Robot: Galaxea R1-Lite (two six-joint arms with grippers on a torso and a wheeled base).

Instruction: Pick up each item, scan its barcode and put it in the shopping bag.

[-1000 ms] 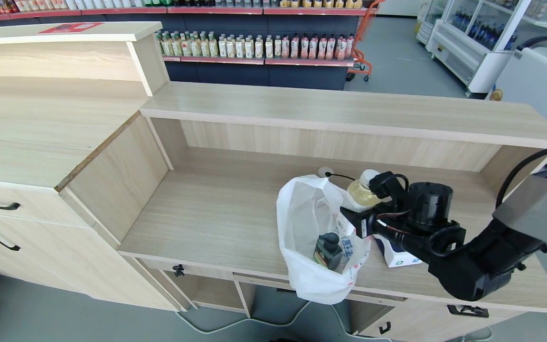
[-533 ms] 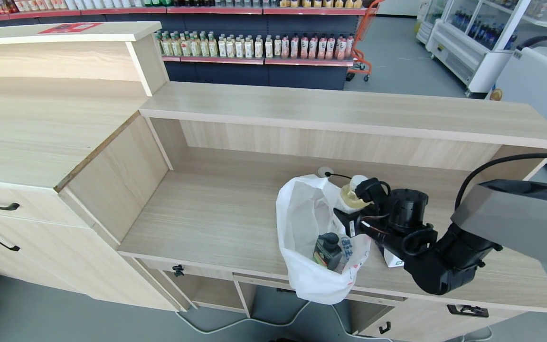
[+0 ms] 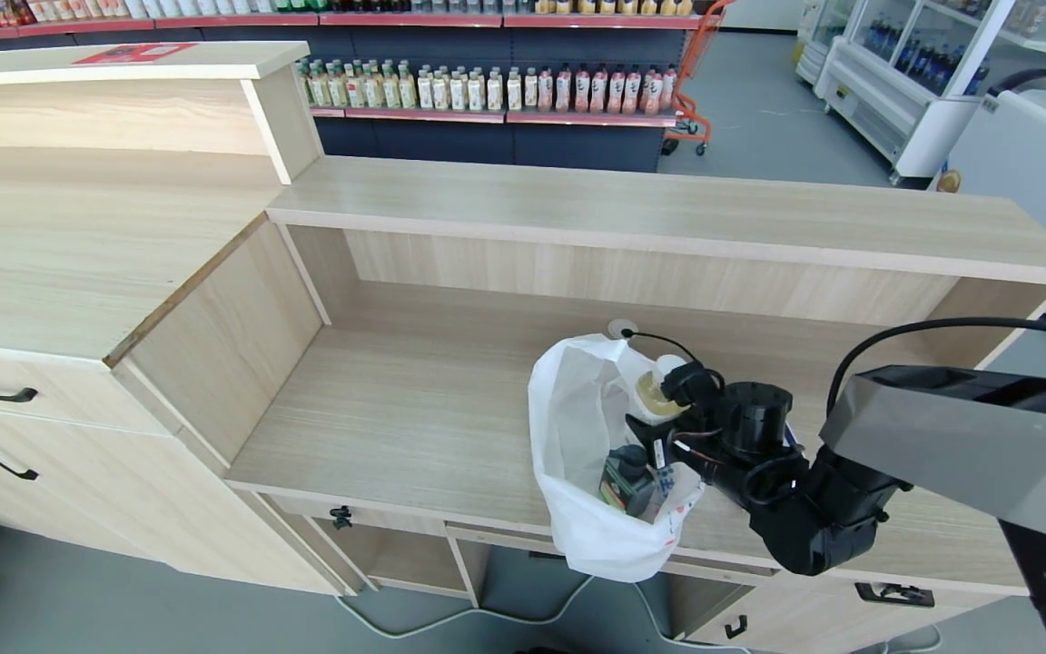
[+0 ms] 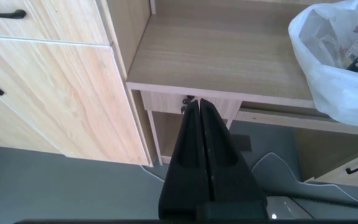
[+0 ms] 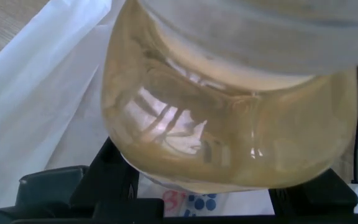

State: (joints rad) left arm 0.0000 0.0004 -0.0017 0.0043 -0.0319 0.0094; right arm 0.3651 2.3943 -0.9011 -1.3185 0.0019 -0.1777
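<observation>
The right gripper [image 3: 668, 409] grasps the pale drink bottle [image 3: 653, 393] over the mouth of the shopping bag [image 3: 568, 427], which already holds a dark bottle [image 3: 627, 477]; release appears pending, and the left gripper [image 4: 199, 140] is clenched empty.

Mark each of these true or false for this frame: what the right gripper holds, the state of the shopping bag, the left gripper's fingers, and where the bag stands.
1. The right gripper holds a bottle of yellowish liquid at the mouth of the shopping bag. True.
2. The shopping bag lies flat and empty. False: it stands open with a dark bottle inside.
3. The left gripper is shut, with nothing between its fingers. True.
4. The bag stands on the counter's upper ledge. False: it stands on the lower counter surface, at its front edge.
</observation>
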